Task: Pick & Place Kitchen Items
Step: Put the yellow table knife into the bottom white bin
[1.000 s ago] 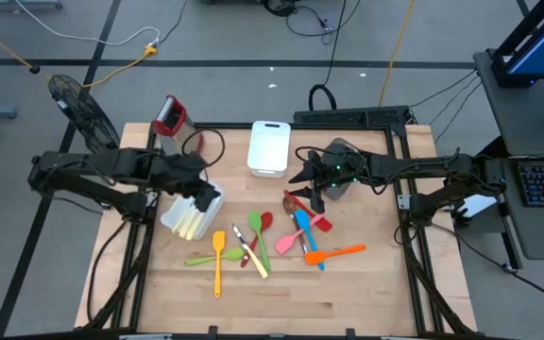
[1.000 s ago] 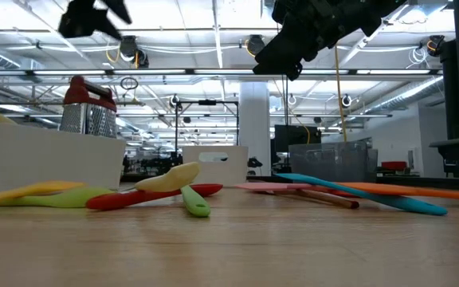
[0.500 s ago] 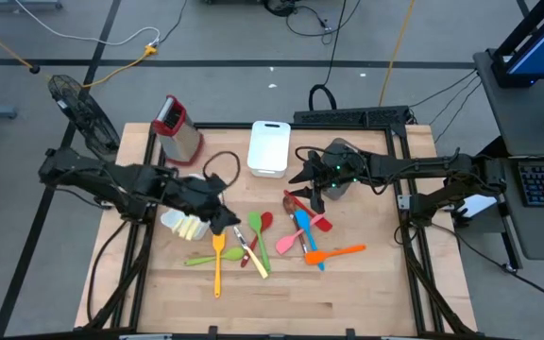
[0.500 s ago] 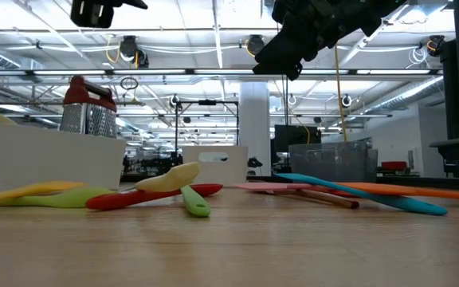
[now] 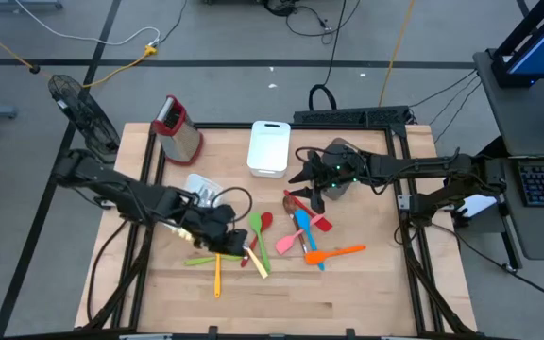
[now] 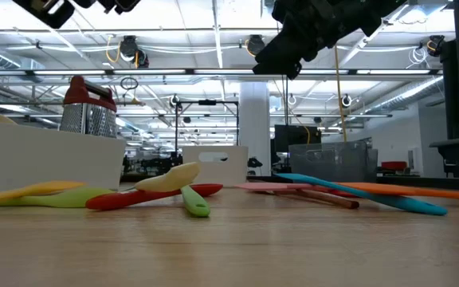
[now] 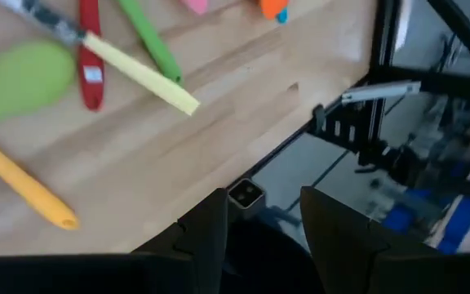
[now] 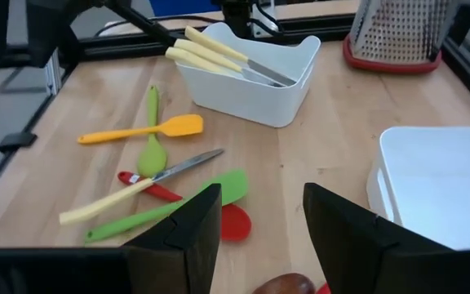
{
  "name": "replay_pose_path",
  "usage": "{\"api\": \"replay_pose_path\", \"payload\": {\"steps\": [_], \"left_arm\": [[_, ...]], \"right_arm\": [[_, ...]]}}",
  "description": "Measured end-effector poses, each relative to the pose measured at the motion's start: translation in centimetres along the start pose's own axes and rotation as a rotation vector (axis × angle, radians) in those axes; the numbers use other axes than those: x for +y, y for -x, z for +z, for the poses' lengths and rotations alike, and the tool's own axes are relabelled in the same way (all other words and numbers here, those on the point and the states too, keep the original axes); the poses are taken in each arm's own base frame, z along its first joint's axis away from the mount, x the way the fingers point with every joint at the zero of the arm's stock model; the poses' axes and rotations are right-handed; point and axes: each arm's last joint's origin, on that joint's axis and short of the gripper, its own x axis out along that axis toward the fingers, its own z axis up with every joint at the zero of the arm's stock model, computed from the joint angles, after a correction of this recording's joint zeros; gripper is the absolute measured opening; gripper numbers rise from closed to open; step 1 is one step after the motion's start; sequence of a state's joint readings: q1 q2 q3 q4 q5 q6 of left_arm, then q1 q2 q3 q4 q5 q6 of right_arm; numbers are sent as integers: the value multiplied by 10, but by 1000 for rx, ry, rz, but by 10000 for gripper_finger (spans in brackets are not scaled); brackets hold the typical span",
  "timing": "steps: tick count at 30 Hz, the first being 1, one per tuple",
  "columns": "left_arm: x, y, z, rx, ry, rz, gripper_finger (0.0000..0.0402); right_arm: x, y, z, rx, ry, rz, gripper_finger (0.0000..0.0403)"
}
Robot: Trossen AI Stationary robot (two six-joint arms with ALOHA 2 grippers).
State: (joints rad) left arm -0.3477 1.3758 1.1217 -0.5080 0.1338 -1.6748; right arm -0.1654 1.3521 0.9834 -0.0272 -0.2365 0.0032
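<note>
Reaching over the loose utensils with the left gripper (image 5: 223, 238), jaws parted and holding nothing.
Probably best to centre on the pale-yellow-handled knife (image 5: 250, 253) before closing; right gripper (image 5: 314, 200) waits, jaws apart, empty.

L arm (image 5: 159, 203) covers white bin (image 5: 199, 187), grater (image 8: 406, 33) top cut off, brown item (image 8: 288, 286) half hidden

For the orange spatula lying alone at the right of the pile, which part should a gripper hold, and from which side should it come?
Probably grip the orange spatula mid-handle, coming straight down from above. It lies flat on the table, and its handle end toward the right edge sticks out clear of the blue utensil that the blade end touches.
</note>
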Motion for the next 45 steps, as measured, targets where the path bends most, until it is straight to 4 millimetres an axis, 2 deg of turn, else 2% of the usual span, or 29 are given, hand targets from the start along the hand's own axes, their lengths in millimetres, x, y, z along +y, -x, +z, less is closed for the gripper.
{"api": "replay_pose_path", "payload": {"steps": [5, 10, 14, 20, 31, 39, 45], "left_arm": [[1, -32, -6, -1, 163, 24, 161], [6, -57, -9, -99, 324, 23, 161], [9, -73, -13, -171, 414, -2, 161], [17, -94, -16, -184, 494, 29, 161], [18, -96, -13, -205, 551, 29, 161], [23, -103, -12, -201, 647, 68, 161], [25, -108, -5, -223, 684, 80, 161]], "right_arm": [[0, 0, 0, 0, 101, 0, 167], [0, 4, 2, -7, 179, -4, 167], [2, 13, 7, -43, 238, -5, 167], [6, 34, 11, -127, 249, -17, 167], [14, 72, -28, -329, 150, -25, 167], [17, 81, -63, -396, 157, -26, 167], [17, 83, -68, -401, 158, -27, 167]]}}
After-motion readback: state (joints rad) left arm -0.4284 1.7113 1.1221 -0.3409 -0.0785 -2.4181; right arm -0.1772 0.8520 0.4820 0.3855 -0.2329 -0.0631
